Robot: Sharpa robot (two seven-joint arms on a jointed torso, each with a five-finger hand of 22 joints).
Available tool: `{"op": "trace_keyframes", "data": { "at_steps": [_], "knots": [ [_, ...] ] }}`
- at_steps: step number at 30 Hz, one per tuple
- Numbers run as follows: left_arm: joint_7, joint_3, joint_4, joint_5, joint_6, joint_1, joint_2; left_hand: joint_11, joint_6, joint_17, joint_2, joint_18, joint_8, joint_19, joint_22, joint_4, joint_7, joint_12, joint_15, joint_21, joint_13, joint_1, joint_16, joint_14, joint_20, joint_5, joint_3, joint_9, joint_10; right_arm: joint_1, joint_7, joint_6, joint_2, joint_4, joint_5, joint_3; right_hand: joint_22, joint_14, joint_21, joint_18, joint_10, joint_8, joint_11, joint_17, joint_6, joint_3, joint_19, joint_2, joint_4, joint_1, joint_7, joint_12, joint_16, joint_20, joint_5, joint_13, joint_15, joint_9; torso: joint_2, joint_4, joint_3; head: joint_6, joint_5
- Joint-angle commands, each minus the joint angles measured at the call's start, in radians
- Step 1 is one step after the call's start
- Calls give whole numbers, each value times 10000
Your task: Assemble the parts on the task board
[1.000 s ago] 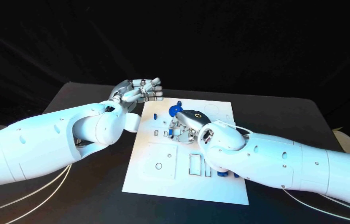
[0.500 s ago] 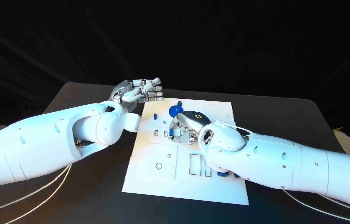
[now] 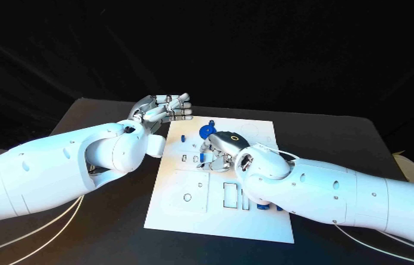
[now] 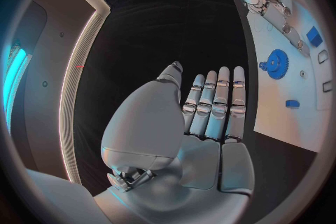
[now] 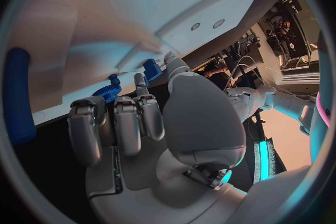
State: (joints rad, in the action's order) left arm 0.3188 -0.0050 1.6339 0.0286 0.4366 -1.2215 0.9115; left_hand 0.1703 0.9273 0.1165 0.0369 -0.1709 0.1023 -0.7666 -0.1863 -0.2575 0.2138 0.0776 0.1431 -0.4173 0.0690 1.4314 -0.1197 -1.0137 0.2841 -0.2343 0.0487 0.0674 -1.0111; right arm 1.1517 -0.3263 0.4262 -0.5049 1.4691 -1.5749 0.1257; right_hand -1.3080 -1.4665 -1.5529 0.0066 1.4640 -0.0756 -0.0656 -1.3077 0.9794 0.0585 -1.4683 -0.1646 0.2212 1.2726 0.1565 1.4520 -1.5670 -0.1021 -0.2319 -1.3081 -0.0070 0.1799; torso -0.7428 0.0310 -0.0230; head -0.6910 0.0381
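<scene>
White board, blue parts, both hands empty

We see the task board (image 3: pixel 194 202) mid-table, slots cut into its near half. On it, a blue gear (image 3: pixel 207 131) stands at the far end. Left hand (image 3: pixel 164 108) hovers just off the board's far-left corner, fingers loosely curled, holding nothing. Right hand (image 3: pixel 222 148) rests over the board's centre, fingers curled; we cannot tell whether it grips anything.

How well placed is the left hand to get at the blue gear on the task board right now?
Probably yes. The left hand hovers empty at the far left corner of the task board, the blue gear lies close by, and the right hand sits just nearer, not between them.
</scene>
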Motion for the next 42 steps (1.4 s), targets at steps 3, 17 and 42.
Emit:
{"op": "trace_keyframes", "data": {
  "at_steps": [3, 17, 42],
  "knots": [
    [-662, 6, -147, -804, -404, -5, -29, -104, 418, 209, 34, -139, 25, -252, -156, 31, -88, 104, -202, -371, 62, 54, -221, -682, -140, 44, -97, 37, -490, 58, 1031, 1364, -457, 483, 455, -27, -2307, -949, 266, 70, -99, 94, -127, -2270, -247, -366, -679, -1, 255, 240, 45, -145, 129, -115, -8, -1245, 135, -46, 27, -13, 8, 43, 0],
    [-5040, 7, -1207, -6298, -2354, -16, -466, -1286, 1907, 5879, -29, -30, 344, -3495, -2659, -300, -1035, 1480, -1691, -4399, 1114, -634, -6853, -5015, -1872, -12, 149, 313, -3390, 1284, 4342, -278, -3079, 2088, 5026, -99, -1567, -778, 1370, 374, -654, -173, -7, -1681, 249, -213, 104, 594, -106, 1040, -89, -730, 457, -47, -42, -653, 32, 75, 340, -156, 112, -35, 172],
    [-9578, 19, -2116, -10984, -5525, -568, -2263, -1808, 1748, 14543, -45, 1614, 2054, -7786, -13404, -357, -1542, 10253, -2106, -11360, 10256, -2458, -14511, -5571, -2473, 53, -1467, 3530, -3344, 1589, 3770, 86, -4760, 2165, 5906, -99, -1604, -763, 1335, 356, -590, -282, 66, -1603, 389, -396, 36, 576, -90, 934, -164, -704, 514, 20, -258, -655, -36, 123, 504, -219, 248, -244, 371]
  ]
}}
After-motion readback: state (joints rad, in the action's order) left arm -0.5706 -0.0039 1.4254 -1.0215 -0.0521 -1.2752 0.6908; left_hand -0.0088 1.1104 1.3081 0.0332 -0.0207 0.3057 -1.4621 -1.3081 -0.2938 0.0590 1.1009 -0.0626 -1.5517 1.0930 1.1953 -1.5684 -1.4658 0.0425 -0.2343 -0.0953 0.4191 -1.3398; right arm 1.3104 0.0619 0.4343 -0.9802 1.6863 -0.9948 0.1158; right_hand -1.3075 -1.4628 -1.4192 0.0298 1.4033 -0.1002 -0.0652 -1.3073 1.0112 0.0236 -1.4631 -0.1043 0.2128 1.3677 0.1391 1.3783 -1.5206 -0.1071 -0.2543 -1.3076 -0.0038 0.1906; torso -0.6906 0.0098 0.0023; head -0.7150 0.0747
